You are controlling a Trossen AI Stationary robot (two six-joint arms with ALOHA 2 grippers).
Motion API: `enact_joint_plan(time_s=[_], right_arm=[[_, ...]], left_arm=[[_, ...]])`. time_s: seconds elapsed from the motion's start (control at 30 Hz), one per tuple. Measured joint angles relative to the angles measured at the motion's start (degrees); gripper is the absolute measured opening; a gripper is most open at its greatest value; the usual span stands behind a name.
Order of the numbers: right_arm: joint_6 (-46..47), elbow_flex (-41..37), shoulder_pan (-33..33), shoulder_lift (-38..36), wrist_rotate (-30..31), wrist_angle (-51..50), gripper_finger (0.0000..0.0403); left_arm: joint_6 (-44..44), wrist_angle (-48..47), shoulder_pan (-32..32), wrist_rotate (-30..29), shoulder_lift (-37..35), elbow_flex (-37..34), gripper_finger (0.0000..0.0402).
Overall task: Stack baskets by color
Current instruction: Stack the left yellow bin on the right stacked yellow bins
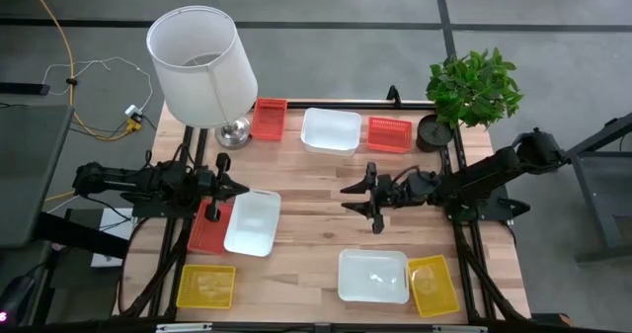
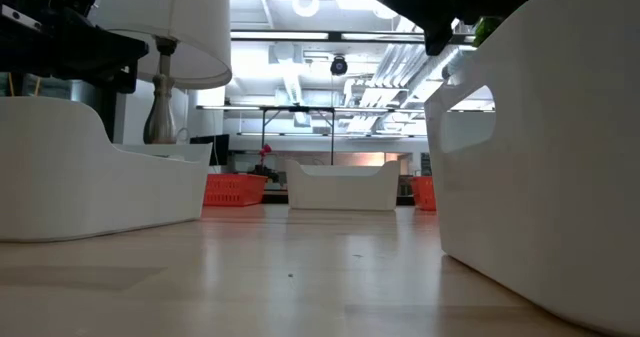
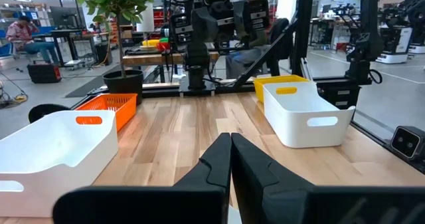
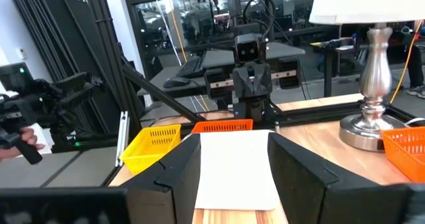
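In the high view my left gripper (image 1: 245, 189) is shut and empty at the table's left, level above a white basket (image 1: 253, 221) whose left edge overlaps a red basket (image 1: 202, 230). My right gripper (image 1: 348, 197) hangs open over the table's middle, holding nothing. In its wrist view my right gripper (image 4: 232, 167) frames that white basket (image 4: 236, 161) farther off, apart from the fingers. Two more red baskets (image 1: 269, 119) (image 1: 389, 133) flank a white basket (image 1: 331, 130) at the far edge. Near the front lie a yellow basket (image 1: 206, 286), a white basket (image 1: 373, 275) and a yellow basket (image 1: 433, 285).
A big white lamp (image 1: 202, 66) on a metal foot stands at the far left corner. A potted plant (image 1: 474, 88) stands at the far right corner. Bare wood (image 1: 316, 224) lies between the two arms. The left wrist view shows a person seated in the room beyond the table.
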Motion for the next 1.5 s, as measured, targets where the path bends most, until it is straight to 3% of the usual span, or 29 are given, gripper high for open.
enact_joint_plan(time_s=[0.47, 0.67, 0.77, 0.97, 1.17, 1.37, 1.5], right_arm=[[-1.0, 0.0, 0.0, 0.0, 0.0, -2.9, 0.0161], [-0.5, 0.0, 0.0, 0.0, 0.0, -4.2, 0.0161], [-0.5, 0.0, 0.0, 0.0, 0.0, -4.1, 0.0161], [-1.4, 0.0, 0.0, 0.0, 0.0, -4.1, 0.0161], [-1.5, 0.0, 0.0, 0.0, 0.0, -4.5, 0.0161], [-1.5, 0.0, 0.0, 0.0, -0.1, -4.9, 0.0161], [-1.5, 0.0, 0.0, 0.0, -0.1, -4.9, 0.0161]], left_arm=[[-7.8, 3.4, 0.0, -2.8, 0.0, 0.0, 0.0000], [-10.4, 20.7, -0.1, -1.1, 2.1, 0.0, 0.0000], [-10.5, 22.9, -0.1, -0.4, 5.4, 2.2, 0.0001], [-9.5, 13.6, -0.1, -5.5, 15.6, 11.1, 0.0027], [-12.0, -5.0, -1.9, -4.7, 24.8, 22.6, 0.0088], [-17.0, -10.3, -10.7, 0.3, 33.3, 29.7, 0.0147], [-20.2, -10.4, -19.7, -0.2, 39.5, 32.2, 0.0161]])
